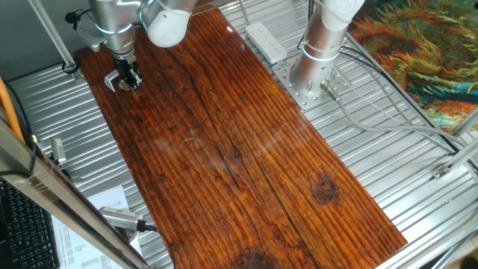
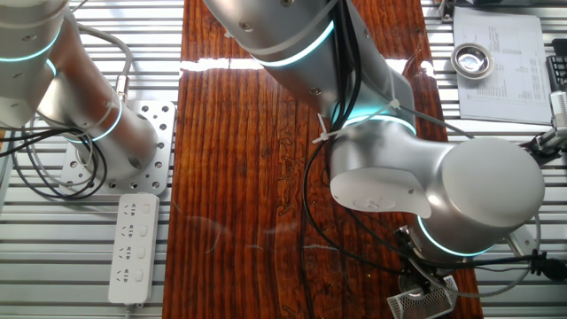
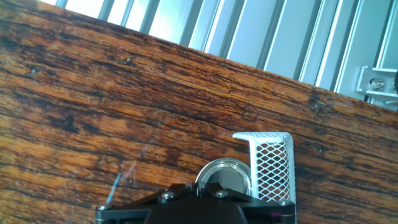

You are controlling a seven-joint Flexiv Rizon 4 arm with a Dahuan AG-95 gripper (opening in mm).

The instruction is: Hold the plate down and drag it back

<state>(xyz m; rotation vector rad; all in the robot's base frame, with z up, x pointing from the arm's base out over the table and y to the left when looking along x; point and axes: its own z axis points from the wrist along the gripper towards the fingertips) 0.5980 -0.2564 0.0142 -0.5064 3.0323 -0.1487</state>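
Observation:
The plate (image 3: pixel 224 178), a small round metal disc with a silvery rim and darker centre, lies on the wooden table (image 3: pixel 124 112) at the bottom of the hand view. My gripper (image 3: pixel 198 191) stands directly over its near edge, jaws together, and appears to press on it. In one fixed view the gripper (image 1: pixel 128 80) is at the table's far left corner, and the plate is visible beneath it. The other fixed view shows the gripper (image 2: pixel 423 268) low behind the arm's wrist.
A white mesh bracket (image 3: pixel 271 168) stands right beside the plate, at the table corner (image 1: pixel 112 81) (image 2: pixel 423 303). A second arm's base (image 1: pixel 312 71) and a power strip (image 1: pixel 267 41) sit on the slatted frame. Papers with a metal ring (image 2: pixel 470 59) lie off the table.

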